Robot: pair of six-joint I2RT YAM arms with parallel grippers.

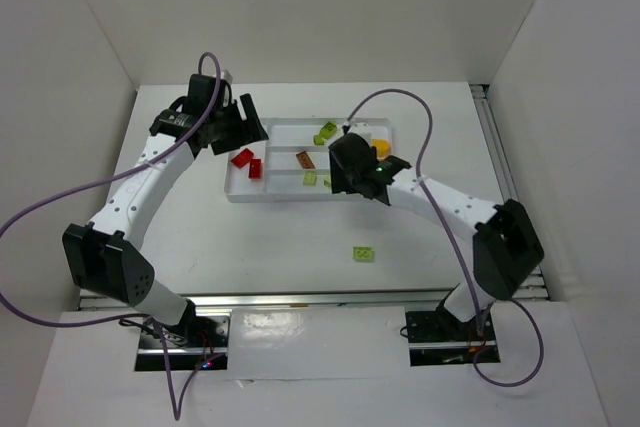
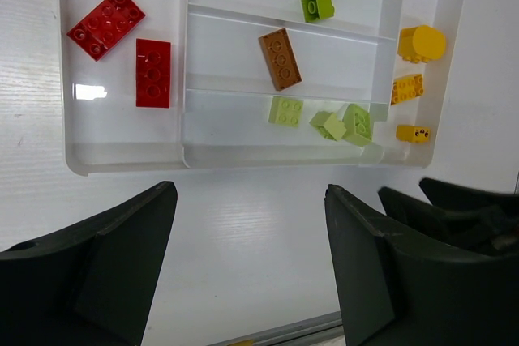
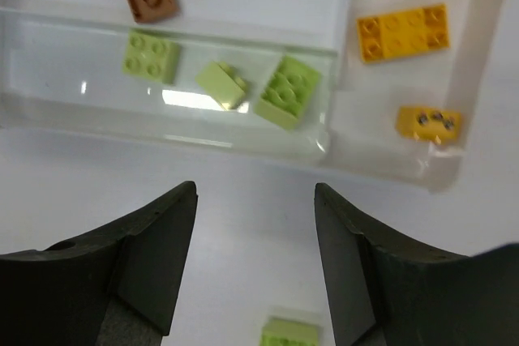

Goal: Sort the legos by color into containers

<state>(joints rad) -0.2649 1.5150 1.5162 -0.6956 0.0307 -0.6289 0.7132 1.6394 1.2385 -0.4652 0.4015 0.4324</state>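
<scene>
Found left gripper [image 2: 250, 200] spread and empty, above the tray's [image 2: 122, 160] left end; right gripper [image 3: 255, 200] likewise spread, pinching nothing. Logged red bricks [image 2: 106, 23] in the left-end compartment, yellow bricks [image 2: 407, 88] at the other end, green bricks [image 2: 357, 123] and a brown brick [image 2: 280, 59] between. Spotted one green stray brick [image 1: 364, 253] on the table [image 1: 280, 247], apart from the tray.
</scene>
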